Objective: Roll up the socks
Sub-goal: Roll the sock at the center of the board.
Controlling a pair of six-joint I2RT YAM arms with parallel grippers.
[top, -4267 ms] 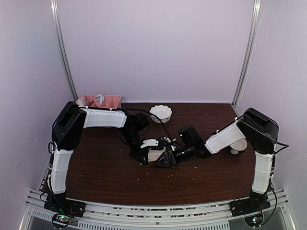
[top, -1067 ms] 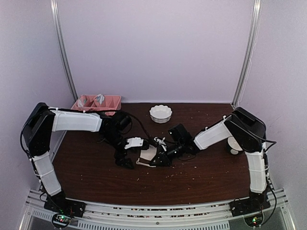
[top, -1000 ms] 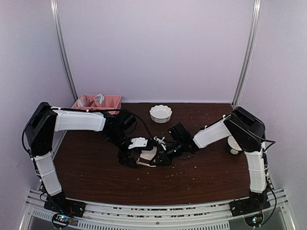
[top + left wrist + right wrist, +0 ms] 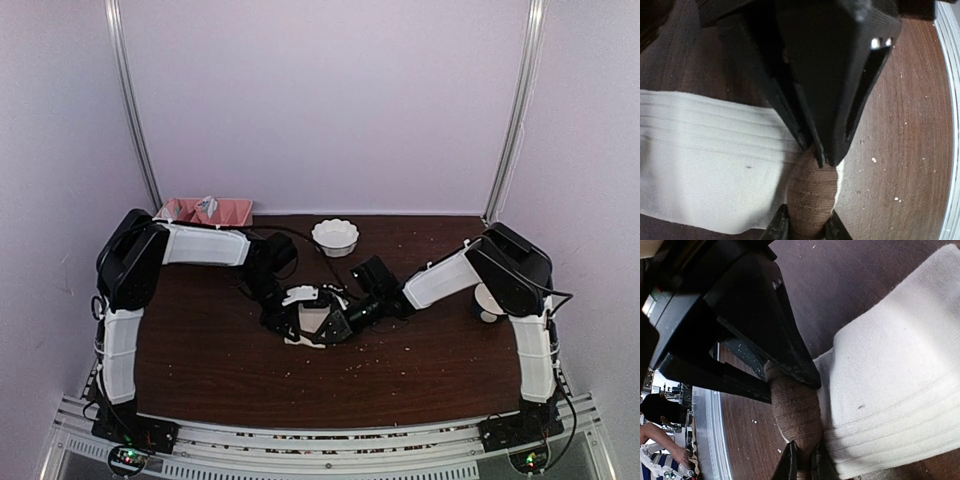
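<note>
**Left tool** (image 4: 288, 314): set low at mid-bench (image 4: 200, 370), facing the right tool nose to nose. It was clenched on the brown end (image 4: 810, 197) of the socks (image 4: 312, 327), which was nipped between its fingers (image 4: 779, 227).

**Socks:** held at bench centre between the two tools. The cream sock (image 4: 705, 170) was laid flat and unrolled, with the brown end at its edge. It could not be told whether that brown was a patch or the second sock.

**Right tool** (image 4: 342, 318): clenched on the same brown end (image 4: 796, 412), its fingers (image 4: 789, 463) drawn nearly together.

**Step:** judged to be the start of the roll, with the end gripped and no turn yet made. The next move was judged to call for both tools turning that end over onto the flat cream length together, the pinch being kept.

**Views:**
- From above, both arms were shown, with the bowl (image 4: 335, 237) well apart at the back. The socks were largely hidden under the tools.
- Only in the wrist views were the ribbing, the flat lie and the pinches shown.
- In each wrist view the opposite tool was seen looming above the brown end.
</note>
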